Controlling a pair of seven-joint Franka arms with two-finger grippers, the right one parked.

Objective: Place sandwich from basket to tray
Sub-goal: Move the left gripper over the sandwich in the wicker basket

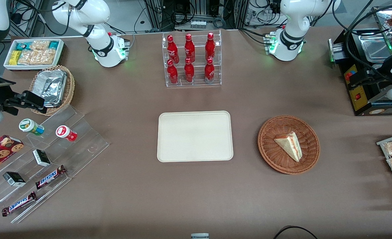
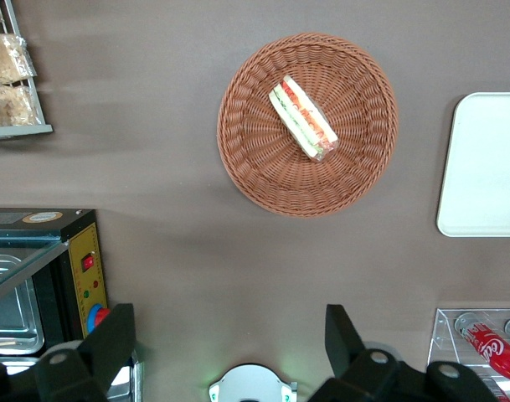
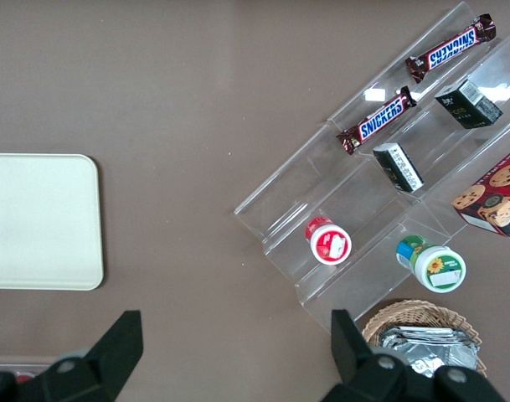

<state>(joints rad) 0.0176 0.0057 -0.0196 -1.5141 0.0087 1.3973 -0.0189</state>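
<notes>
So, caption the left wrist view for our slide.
Open tool high above triangular cream sandwich in round reddish-brown wicker basket.

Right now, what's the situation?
Gripper open, high above table, jaws empty. Triangular cream sandwich in reddish-brown wicker basket. Flat cream-white tray bare. Nothing between.

Hand (image 2: 225,343) hangs spread wide above the table; sandwich (image 2: 302,118) lies in basket (image 2: 255,167), tray (image 2: 485,167) beside.

Front camera looks steeply down over the whole desk (image 1: 196,199); the high left wrist camera, looking down past its spread claw (image 2: 225,343), shares basket (image 1: 288,144) and tray (image 1: 195,136).
</notes>
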